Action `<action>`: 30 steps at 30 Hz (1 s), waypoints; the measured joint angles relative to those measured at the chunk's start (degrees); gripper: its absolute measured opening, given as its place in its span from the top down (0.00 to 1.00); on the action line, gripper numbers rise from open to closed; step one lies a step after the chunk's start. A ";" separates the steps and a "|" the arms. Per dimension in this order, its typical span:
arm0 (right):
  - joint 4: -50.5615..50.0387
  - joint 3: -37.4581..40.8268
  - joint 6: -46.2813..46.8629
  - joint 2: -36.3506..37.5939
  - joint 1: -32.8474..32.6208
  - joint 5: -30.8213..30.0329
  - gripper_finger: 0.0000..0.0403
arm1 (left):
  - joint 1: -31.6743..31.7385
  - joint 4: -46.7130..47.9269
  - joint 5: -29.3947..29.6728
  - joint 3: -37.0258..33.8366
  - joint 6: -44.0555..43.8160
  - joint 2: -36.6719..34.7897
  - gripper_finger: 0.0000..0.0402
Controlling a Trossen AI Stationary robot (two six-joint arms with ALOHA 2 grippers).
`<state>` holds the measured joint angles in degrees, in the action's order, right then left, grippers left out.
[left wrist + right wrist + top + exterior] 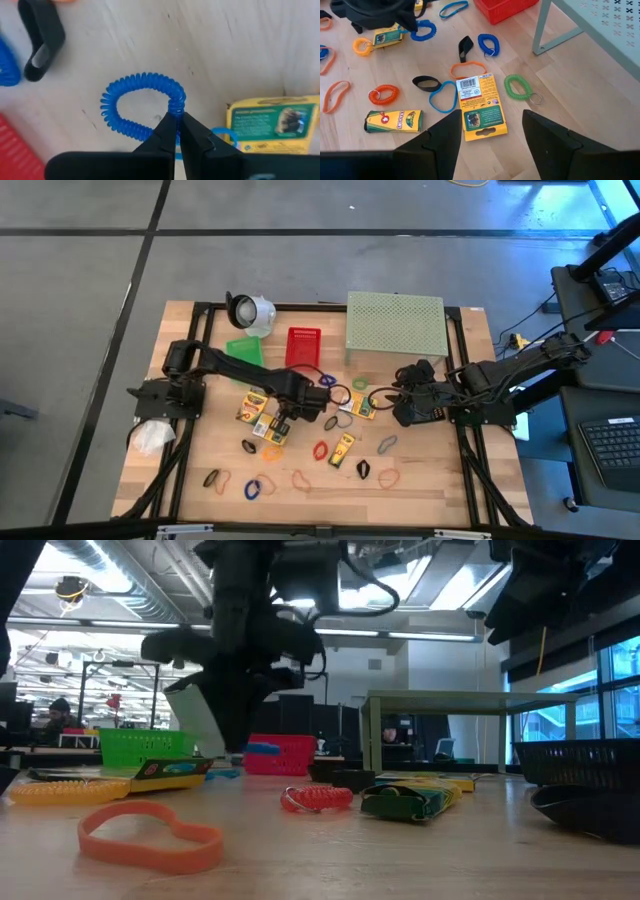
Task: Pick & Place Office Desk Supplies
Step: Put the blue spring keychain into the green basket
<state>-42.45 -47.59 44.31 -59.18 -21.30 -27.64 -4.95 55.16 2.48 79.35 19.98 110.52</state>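
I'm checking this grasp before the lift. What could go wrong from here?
The left gripper is shut on only a thin edge of the blue coil band, so the springy coil may slip free on lifting. A crayon box lies close beside it and could get nudged. The right gripper waits open over another crayon box.

Both arms (300, 385) over scattered supplies (340, 448)

the high view looks straight down on the whole counter (420, 480). the low view looks level along its surface. the left wrist view sits very near the blue coil loop (142, 107); the right wrist view, higher, shares that loop (423, 30).
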 joint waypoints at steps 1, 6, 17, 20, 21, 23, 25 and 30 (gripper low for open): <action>0.02 0.00 0.00 0.00 -0.04 0.00 0.48 | 0.14 -0.09 -0.04 0.29 -0.26 -0.42 0.99; 0.05 0.00 0.00 -0.02 -0.63 0.02 0.48 | 1.94 0.24 -0.50 0.39 -3.11 -5.56 0.99; 0.27 0.00 0.06 -0.04 -2.04 0.09 0.48 | 6.89 -3.72 3.12 -8.00 -12.20 -28.10 0.99; 0.34 0.00 0.09 -0.04 -2.21 0.07 0.48 | 8.91 -3.52 7.39 -12.55 -15.23 -34.40 0.99; 0.46 0.00 0.11 -0.02 -2.22 0.07 0.48 | 9.53 -2.66 9.87 -14.03 -15.80 -36.22 0.99; 0.48 0.00 0.17 -0.03 -2.22 0.07 0.48 | 11.17 1.00 14.21 -16.43 -17.35 -39.11 0.99; 0.49 0.00 0.17 -0.02 -2.22 0.05 0.48 | 13.00 2.63 15.97 -18.57 -19.64 -41.17 0.99; 0.81 0.00 0.17 -0.02 -2.22 0.04 0.48 | 16.22 2.36 15.40 -23.07 -21.71 -44.96 0.99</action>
<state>-41.65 -47.59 44.49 -59.20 -23.53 -27.59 11.27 57.52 17.88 56.29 -1.73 65.56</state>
